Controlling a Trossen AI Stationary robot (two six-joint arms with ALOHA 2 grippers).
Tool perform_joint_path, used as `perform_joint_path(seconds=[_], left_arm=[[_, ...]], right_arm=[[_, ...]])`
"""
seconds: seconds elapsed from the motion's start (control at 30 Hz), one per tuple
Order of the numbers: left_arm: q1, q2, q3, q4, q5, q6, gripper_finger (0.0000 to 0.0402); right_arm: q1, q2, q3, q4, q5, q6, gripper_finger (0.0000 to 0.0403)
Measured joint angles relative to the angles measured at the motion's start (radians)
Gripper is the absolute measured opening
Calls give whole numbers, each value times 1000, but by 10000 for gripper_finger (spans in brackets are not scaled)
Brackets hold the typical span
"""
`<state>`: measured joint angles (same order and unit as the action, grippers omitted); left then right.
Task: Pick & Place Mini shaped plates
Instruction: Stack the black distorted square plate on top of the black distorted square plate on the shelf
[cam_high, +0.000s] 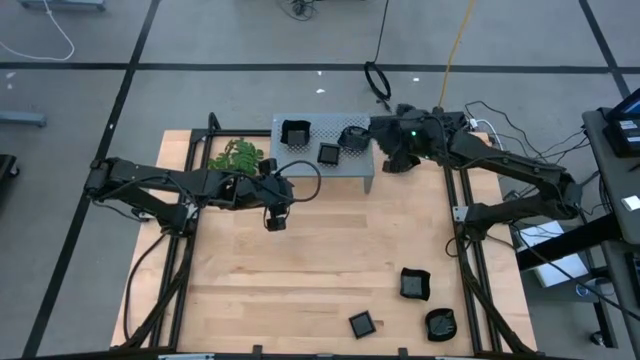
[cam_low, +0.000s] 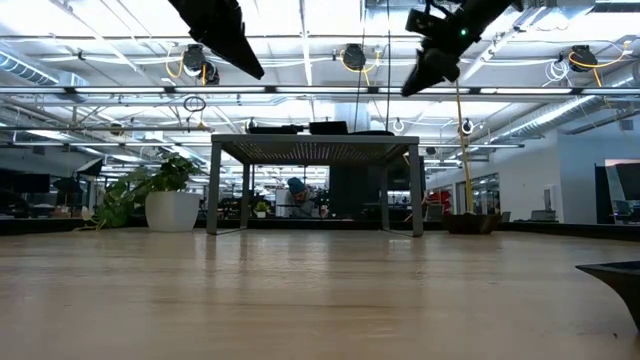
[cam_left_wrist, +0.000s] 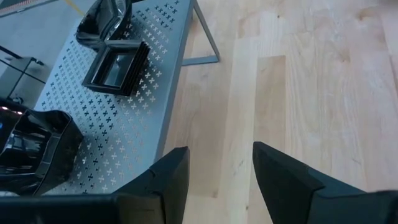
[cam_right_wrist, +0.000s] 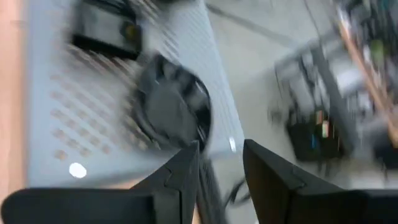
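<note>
Right gripper (cam_right_wrist: 221, 165) hovers with fingers apart and empty, a round mini plate (cam_right_wrist: 171, 109) just ahead on the grey perforated stand (cam_high: 355, 165). Its arm reaches across the stand's right end. Left gripper (cam_left_wrist: 217, 171), open, hangs over bare table (cam_high: 330, 260). Three plates sit on the stand, three near the table's front right.

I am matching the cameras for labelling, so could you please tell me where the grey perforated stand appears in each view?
High view: the stand sits upper centre, at the table's far edge.
Low view: stand at centre, side-on, standing on its legs.
Left wrist view: stand beyond the left claw.
Right wrist view: stand, blurred, beyond the right claw.
Shared landmark: the flat square plate on it, clear in the high and left wrist views.
</note>
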<state>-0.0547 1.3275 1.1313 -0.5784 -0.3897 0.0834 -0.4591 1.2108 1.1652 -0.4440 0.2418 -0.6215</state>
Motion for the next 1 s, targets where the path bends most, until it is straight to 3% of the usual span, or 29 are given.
perform_joint_path(seconds=[0.13, 0.27, 0.4, 0.63, 0.8, 1.0], left_arm=[[0, 0, 0, -5, 0, 0, 182], [0, 0, 0, -18, 0, -7, 182], [0, 0, 0, -18, 0, -8, 182], [0, 0, 0, -17, 0, -10, 182], [0, 0, 0, -16, -1, -10, 182], [0, 0, 0, -15, -1, -14, 182]], right_arm=[[-37, -10, 0, -94, 79, 188, 116], [-92, -7, -4, -230, 71, 355, 116], [-135, -5, -69, -221, 70, 500, 116], [-182, 0, -234, -118, 67, 675, 142], [-204, -1, -372, 39, -8, 781, 176], [-204, 8, -491, 215, -7, 861, 197]])
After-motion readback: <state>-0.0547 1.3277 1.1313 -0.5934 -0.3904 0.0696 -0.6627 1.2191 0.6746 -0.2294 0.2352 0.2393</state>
